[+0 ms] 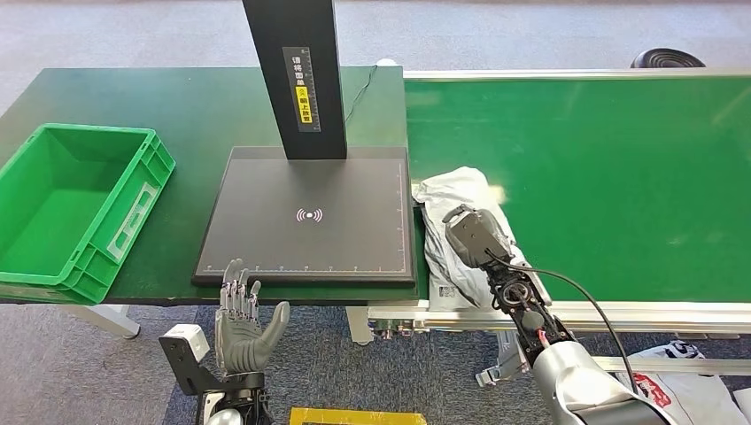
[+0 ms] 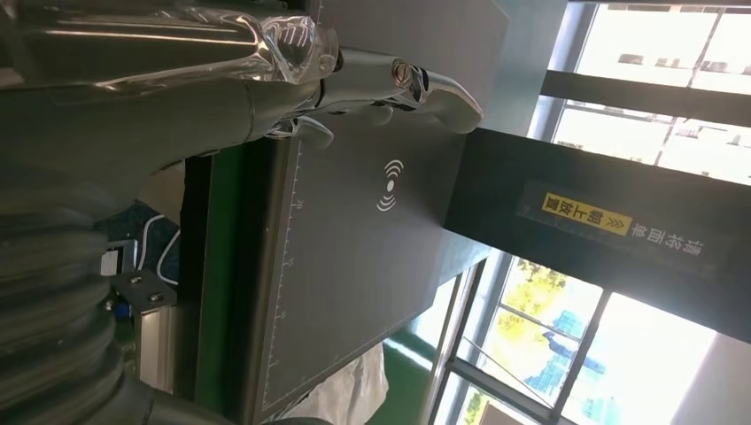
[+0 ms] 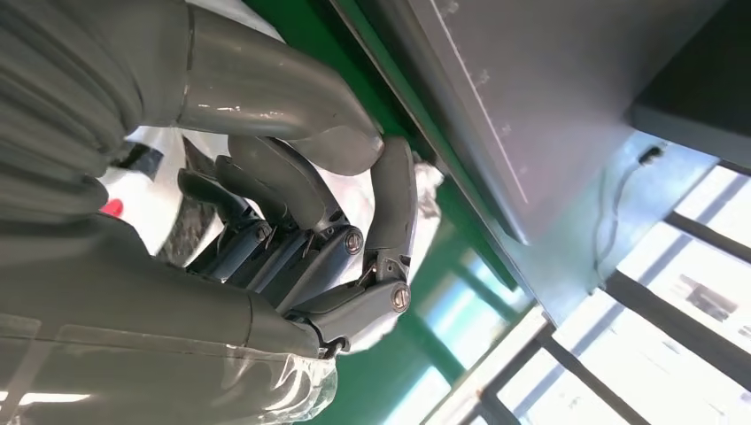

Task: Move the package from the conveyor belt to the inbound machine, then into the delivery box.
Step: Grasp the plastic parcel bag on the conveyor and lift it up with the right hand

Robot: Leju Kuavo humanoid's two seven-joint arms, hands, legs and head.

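Head view. A grey package (image 1: 452,232) lies at the left end of the green conveyor belt (image 1: 602,177), with the right hand (image 1: 474,232) resting on top of it. The black inbound machine (image 1: 305,217), bearing an upright post, stands between the belt and the green delivery box (image 1: 133,208). The left hand (image 1: 241,320), fingers spread, is raised before the table's near edge.

Table (image 1: 204,106) – bin (image 1: 75,208), scan pad (image 1: 305,217)

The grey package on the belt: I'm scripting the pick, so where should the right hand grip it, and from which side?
Probably its bunched middle, from above. The grey package lies flat and crumpled at the conveyor belt's near-left corner, and the right hand is already over it.
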